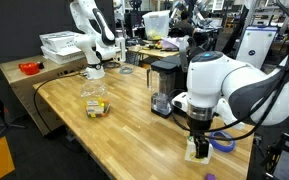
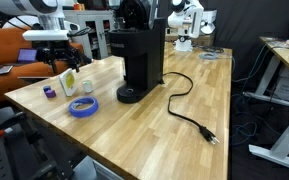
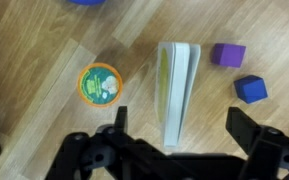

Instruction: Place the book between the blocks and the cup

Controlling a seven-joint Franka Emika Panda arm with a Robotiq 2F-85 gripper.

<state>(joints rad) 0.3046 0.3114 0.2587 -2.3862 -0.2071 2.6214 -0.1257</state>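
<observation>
The book [image 3: 177, 90] is a white booklet with a yellow-green face. It stands on its edge on the wooden table. An orange-rimmed cup [image 3: 102, 83] is to its left, and a purple block [image 3: 227, 54] and a blue block [image 3: 250, 89] are to its right. My gripper [image 3: 182, 128] is open, with one finger on each side of the book and a gap at both sides. In both exterior views the gripper [image 1: 197, 138] [image 2: 66, 62] hangs over the book [image 1: 195, 151] [image 2: 70, 83]. A clear container with yellowish blocks [image 1: 95, 102] stands farther off.
A black coffee machine [image 1: 164, 85] [image 2: 136, 55] stands mid-table. Its cord and plug [image 2: 199, 122] trail across the wood. A blue tape ring [image 1: 222, 143] [image 2: 83, 106] lies beside the book. The table edge [image 1: 134, 165] is close by. A second arm [image 1: 92, 40] stands at the far end.
</observation>
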